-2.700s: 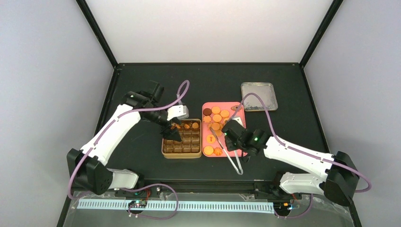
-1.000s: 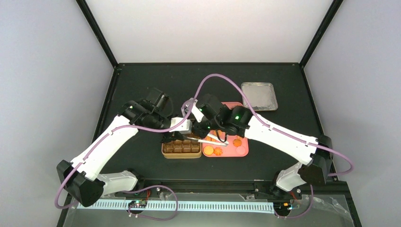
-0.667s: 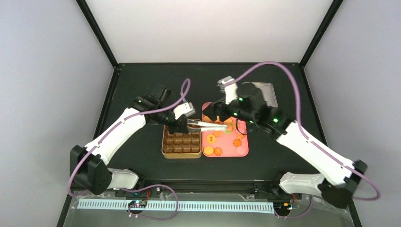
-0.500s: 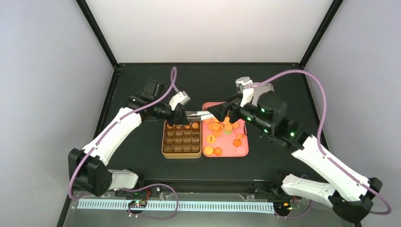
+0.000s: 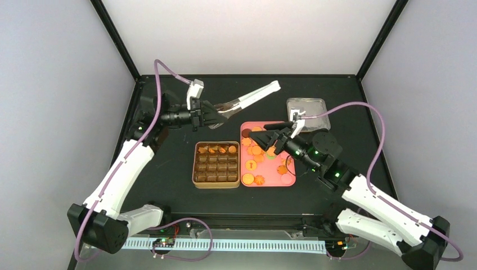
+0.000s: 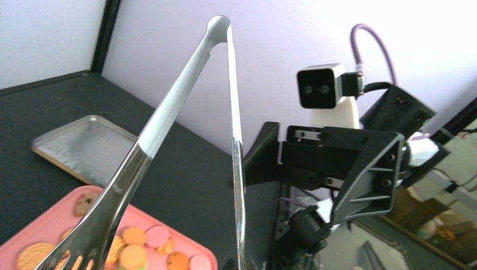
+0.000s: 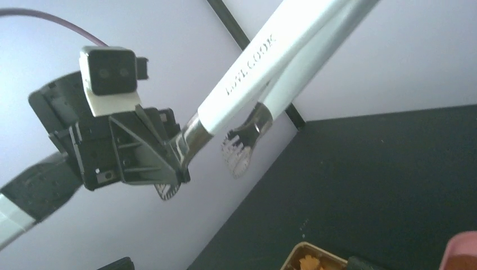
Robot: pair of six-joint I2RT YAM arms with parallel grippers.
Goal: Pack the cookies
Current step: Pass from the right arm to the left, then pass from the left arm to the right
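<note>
The cookies (image 5: pixel 257 151) lie on a pink tray (image 5: pixel 288 179); a few more cookies (image 5: pixel 216 150) fill the back row of the gold tin (image 5: pixel 196 171). My left gripper (image 5: pixel 215 112) is raised over the table's back left, shut on one arm of the metal tongs (image 5: pixel 250 97) near its slotted head. The white handle end (image 6: pixel 218 23) points up and away. The tongs' other head (image 7: pixel 241 153) hangs free. My right gripper (image 5: pixel 271 138) hovers open and empty over the tray's back half, apart from the tongs.
A shallow metal tray (image 5: pixel 307 107) lies at the back right, beyond the pink tray. The tin's brown compartments (image 5: pixel 216 170) stand in rows. Black frame posts rise at both back corners.
My right gripper opened, let go of the tongs and drew back to the right. My left arm lifted the tongs up and toward the back left, away from the tin.
</note>
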